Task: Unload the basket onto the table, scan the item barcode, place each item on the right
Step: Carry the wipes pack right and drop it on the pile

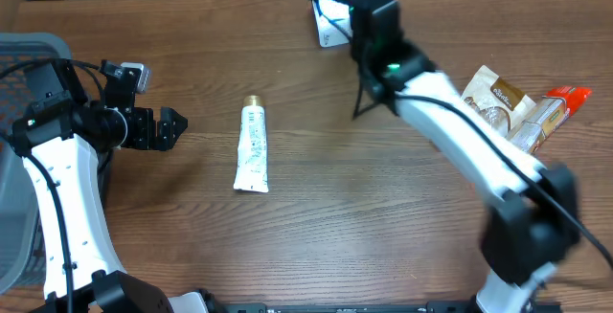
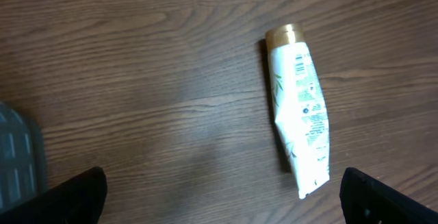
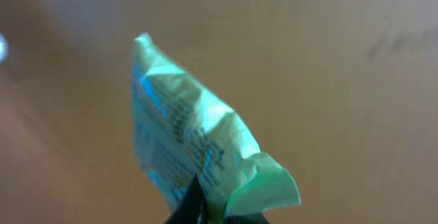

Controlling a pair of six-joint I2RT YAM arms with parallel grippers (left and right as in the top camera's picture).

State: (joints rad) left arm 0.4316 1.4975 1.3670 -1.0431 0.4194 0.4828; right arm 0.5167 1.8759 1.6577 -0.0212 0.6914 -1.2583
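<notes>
Wood table (image 1: pixel 316 227), basket (image 1: pixel 11 189), packet (image 3: pixel 185 135) in right pincer (image 3: pixel 202 207)

A tube (image 1: pixel 252 148) lies mid-table (image 1: pixel 335 217), a basket (image 1: pixel 11 208) at left, snack pouches (image 1: pixel 498 102) at right.

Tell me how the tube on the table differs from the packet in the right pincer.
The tube lies flat on the table, untouched; the packet is held up, pinched in the shut right pincer. The tube is long and narrow with a gold cap; the packet is a crinkled flat pouch with no cap showing. Both are pale with small print.
</notes>
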